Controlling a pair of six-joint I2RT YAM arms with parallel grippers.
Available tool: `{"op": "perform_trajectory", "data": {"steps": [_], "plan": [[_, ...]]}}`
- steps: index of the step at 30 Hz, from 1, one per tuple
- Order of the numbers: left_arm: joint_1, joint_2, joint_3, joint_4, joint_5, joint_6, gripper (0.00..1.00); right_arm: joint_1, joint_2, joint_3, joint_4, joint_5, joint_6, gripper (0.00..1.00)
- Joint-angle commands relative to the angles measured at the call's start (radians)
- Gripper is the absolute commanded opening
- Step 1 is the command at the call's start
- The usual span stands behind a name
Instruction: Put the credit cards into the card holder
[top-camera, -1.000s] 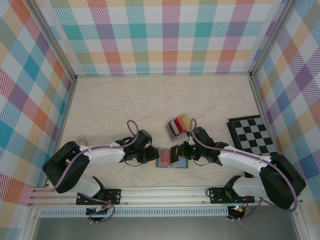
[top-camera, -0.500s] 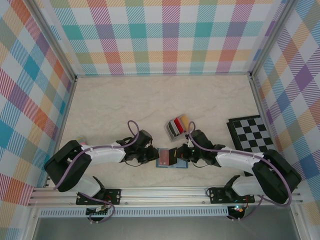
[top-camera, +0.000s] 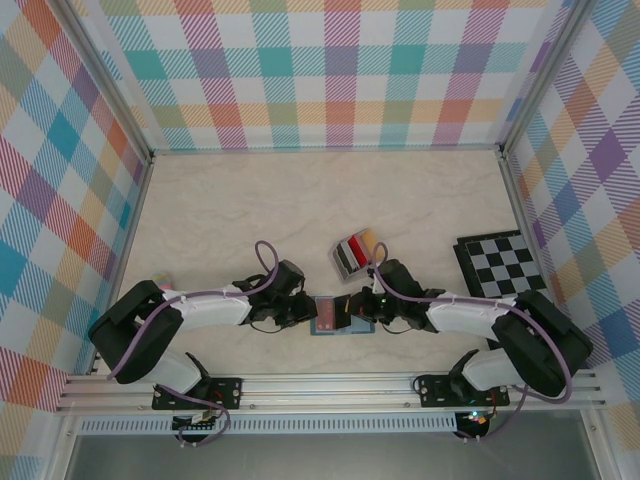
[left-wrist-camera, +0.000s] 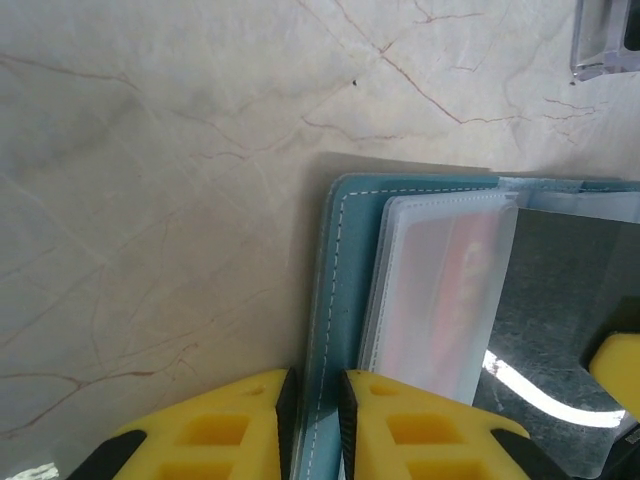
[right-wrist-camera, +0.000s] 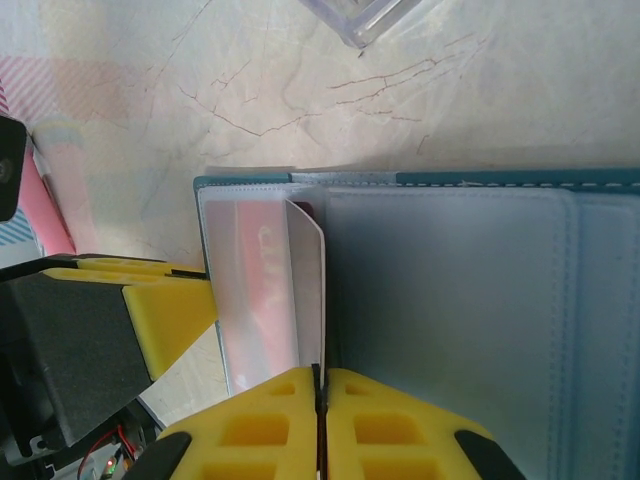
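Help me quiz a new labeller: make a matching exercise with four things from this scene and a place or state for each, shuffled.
Things:
1. card holder
2. chequered board
3. left hand
4. right hand

Places or states:
A. shut on a thin plastic sleeve
B. lying open on the table between the two arms
C. by the right wall
D. pinching the card holder's outer edge

Pairs: 1-B, 2-C, 3-D, 4-A
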Motion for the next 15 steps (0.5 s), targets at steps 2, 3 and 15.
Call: {"op": "perform_trajectory", "data": {"steps": [2,3,15], "plan": [[-0.016,0.014,-0.016,0.007,0.0,-0.004,0.21,0.012,0.024,0.002,-0.002,-0.015,-0.014,0.08],[-0.016,0.015,-0.015,0.007,0.0,-0.004,0.21,0.012,0.028,0.002,-0.001,-0.022,-0.018,0.08],[-0.016,0.021,-0.004,0.001,-0.004,-0.001,0.2,0.022,0.119,0.057,0.02,-0.088,-0.04,0.11]]}}
